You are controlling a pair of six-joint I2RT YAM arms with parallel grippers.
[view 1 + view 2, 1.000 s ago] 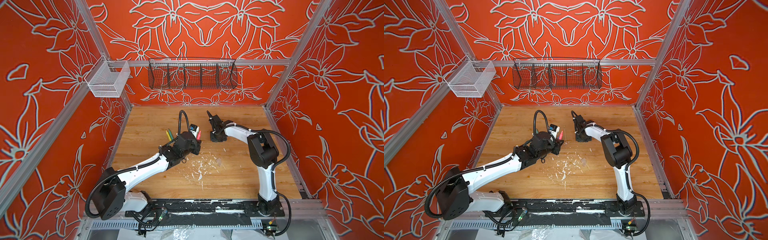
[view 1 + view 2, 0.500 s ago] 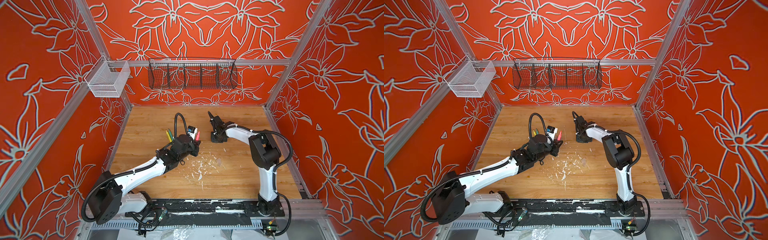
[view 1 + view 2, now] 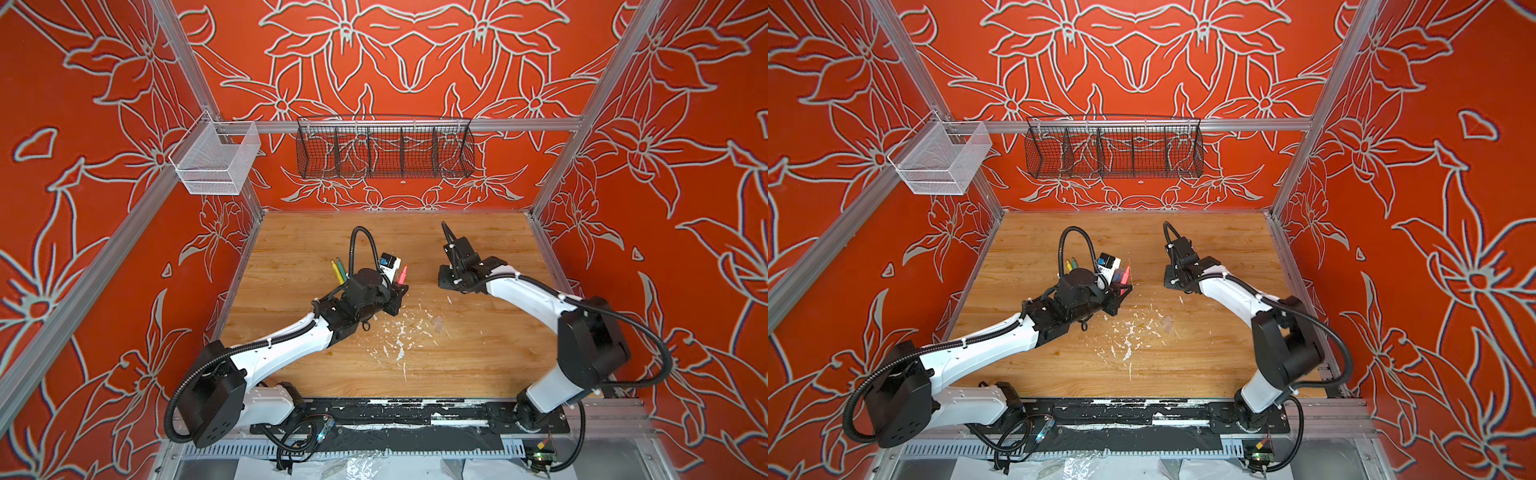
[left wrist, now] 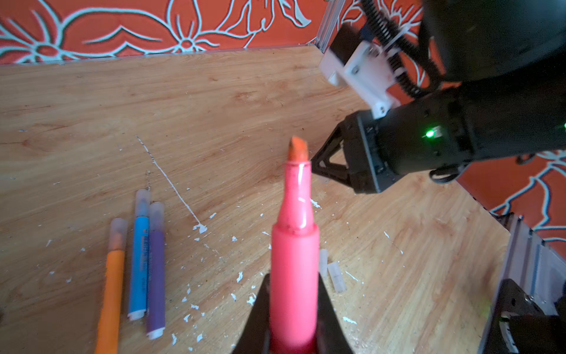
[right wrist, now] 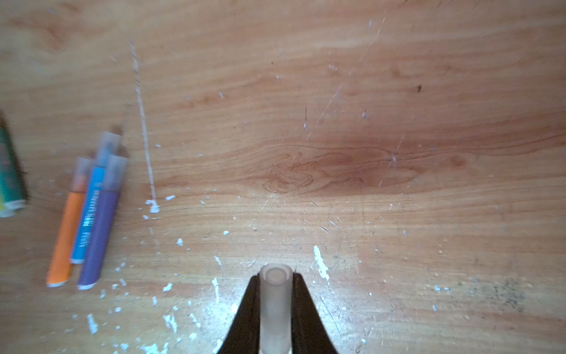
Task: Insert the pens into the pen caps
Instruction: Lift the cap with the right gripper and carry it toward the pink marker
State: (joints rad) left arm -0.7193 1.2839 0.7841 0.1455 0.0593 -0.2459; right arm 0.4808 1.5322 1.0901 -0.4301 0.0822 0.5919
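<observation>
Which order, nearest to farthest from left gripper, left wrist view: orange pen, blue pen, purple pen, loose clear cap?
1. loose clear cap, beside the left gripper.
2. purple pen, trio's inner side.
3. blue pen, middle.
4. orange pen, outer side.

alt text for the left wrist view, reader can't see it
The left claw is shut on an uncapped pink-red pen, its tip pointing toward the right claw close ahead. On the wooden table lie an orange pen, a blue pen and a purple pen, all capped, plus a loose clear cap and white paint flecks.
</observation>
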